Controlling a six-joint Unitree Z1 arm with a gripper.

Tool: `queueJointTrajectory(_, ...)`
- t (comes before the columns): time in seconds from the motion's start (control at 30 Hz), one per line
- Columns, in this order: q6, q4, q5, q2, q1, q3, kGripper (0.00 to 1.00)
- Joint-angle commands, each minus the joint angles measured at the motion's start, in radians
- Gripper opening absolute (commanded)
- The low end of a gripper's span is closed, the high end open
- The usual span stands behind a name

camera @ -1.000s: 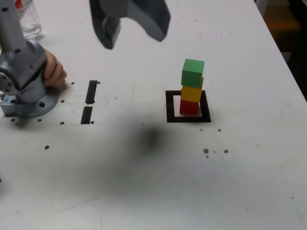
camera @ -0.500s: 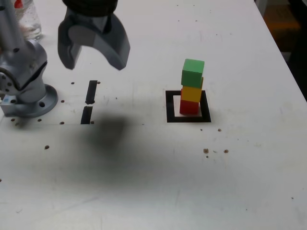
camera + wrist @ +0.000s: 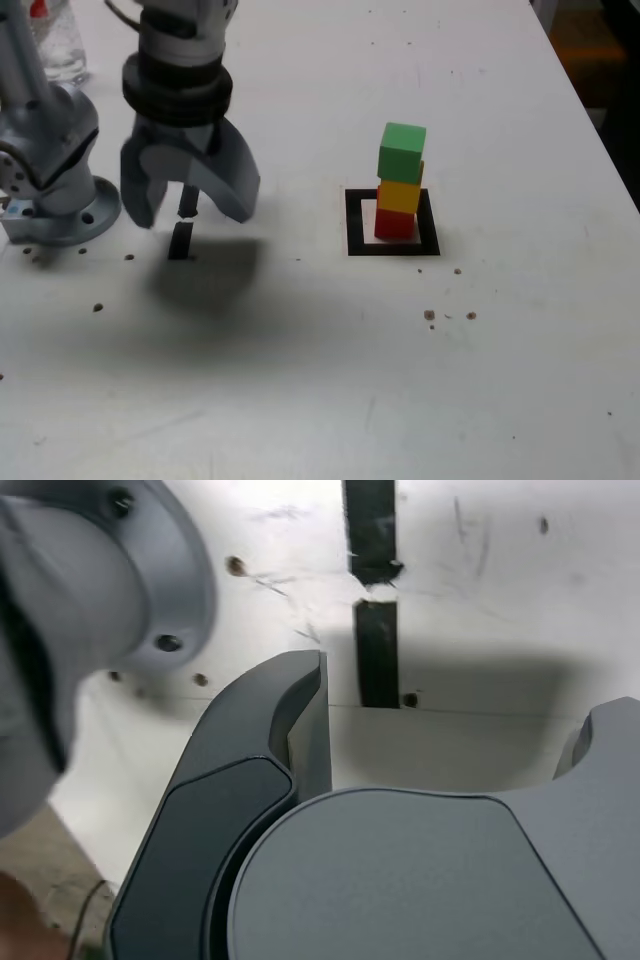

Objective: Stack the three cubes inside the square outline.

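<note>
Three cubes stand stacked in one tower: a red cube (image 3: 394,223) at the bottom, a yellow cube (image 3: 399,194) on it, and a green cube (image 3: 402,151) on top, turned a little askew. The tower sits inside the square outline (image 3: 354,222) on the white table. My gripper (image 3: 188,211) hangs open and empty far to the exterior view's left of the tower, just above two short black bar marks (image 3: 181,240). In the wrist view the gripper (image 3: 450,705) shows wide-apart grey fingers (image 3: 300,720) over those bar marks (image 3: 377,650).
The arm's grey round base (image 3: 55,205) is bolted to the table at the exterior view's left and also fills a corner of the wrist view as the base (image 3: 150,580). A clear plastic bottle (image 3: 58,40) stands behind it. The table's right edge (image 3: 600,130) runs diagonally.
The open gripper has travelled leftward and down in the exterior view, from above the table's middle to just over the bar marks. The hand by the base is hidden now. The tower has not moved.
</note>
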Motion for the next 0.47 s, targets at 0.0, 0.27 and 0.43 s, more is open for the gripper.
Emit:
queueJointTrajectory(0.0, -0.004, -0.035, -0.004, -0.009, -0.002, 0.029, 0.93)
queueJointTrajectory(0.27, -0.021, -0.108, 0.023, -0.008, -0.002, 0.086, 0.93)
queueJointTrajectory(0.43, -0.03, -0.107, 0.034, -0.011, -0.002, 0.1, 0.93)
